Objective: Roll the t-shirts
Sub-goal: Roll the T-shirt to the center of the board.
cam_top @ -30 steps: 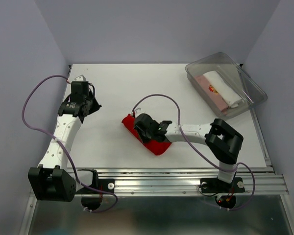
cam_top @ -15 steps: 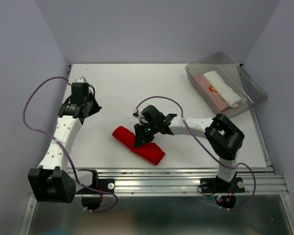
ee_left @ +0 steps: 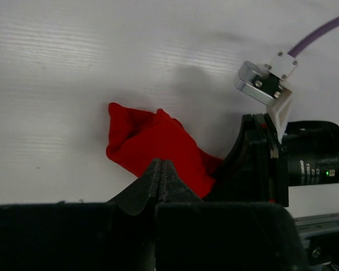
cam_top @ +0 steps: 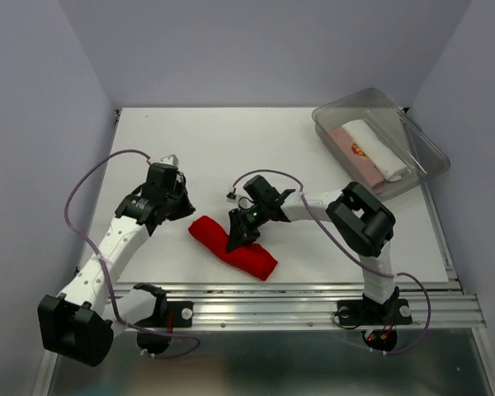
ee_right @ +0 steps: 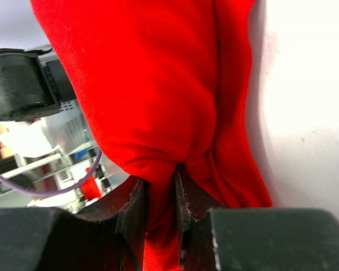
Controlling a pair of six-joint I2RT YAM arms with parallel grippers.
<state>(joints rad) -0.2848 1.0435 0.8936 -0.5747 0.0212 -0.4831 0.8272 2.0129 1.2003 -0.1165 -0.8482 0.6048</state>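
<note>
Right gripper (ee_right: 161, 189) tight on red t-shirt (ee_right: 141, 84)

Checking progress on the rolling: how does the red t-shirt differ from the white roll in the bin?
The red t-shirt is bright red; the white roll is white. The red t-shirt lies on the open table, the white roll inside the clear bin. The right gripper pinches the red t-shirt; nothing holds the white roll. Both are cloth rolled into logs.
</note>
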